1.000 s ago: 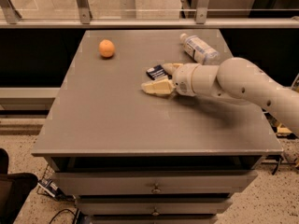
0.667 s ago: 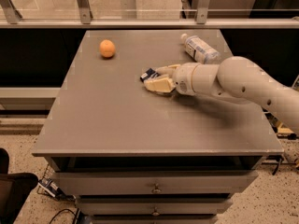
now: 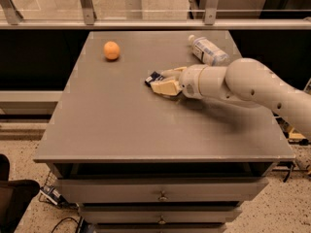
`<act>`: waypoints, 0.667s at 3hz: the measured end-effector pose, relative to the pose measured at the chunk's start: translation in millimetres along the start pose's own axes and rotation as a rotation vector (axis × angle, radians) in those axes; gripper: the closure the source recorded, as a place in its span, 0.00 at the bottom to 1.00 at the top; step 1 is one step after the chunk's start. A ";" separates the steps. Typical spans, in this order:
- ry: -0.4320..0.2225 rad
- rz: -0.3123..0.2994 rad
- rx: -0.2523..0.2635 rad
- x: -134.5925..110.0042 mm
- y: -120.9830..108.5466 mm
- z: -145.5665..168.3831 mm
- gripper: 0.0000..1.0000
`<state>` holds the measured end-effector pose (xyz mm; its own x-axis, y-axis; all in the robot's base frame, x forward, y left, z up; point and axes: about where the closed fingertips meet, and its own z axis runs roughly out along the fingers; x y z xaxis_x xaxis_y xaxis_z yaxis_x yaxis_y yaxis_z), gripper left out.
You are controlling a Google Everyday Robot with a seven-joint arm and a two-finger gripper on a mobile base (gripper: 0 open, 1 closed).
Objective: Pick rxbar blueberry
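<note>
Still over the table [image 3: 121, 125], jaws clamp the dark navy rxbar blueberry [image 3: 154, 76].

Smooth off-white, rounded arm [image 3: 252, 79] segments; cream-yellow pincer [image 3: 157, 79] at its tip.

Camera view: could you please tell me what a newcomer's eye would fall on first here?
The white arm reaching in from the right over the grey table stands out first, its gripper low at the dark blue rxbar blueberry near the table's middle. Next come the orange fruit at the back left and the clear bottle lying on its side at the back right.
</note>
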<state>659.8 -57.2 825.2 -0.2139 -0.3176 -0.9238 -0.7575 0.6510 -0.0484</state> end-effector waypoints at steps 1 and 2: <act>0.008 -0.006 -0.014 -3.0 1.1 2.6 1.00; 0.043 -0.040 -0.025 -24.4 -1.3 -7.3 1.00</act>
<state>661.6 -55.3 850.6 -0.2093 -0.3730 -0.9039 -0.7808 0.6203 -0.0752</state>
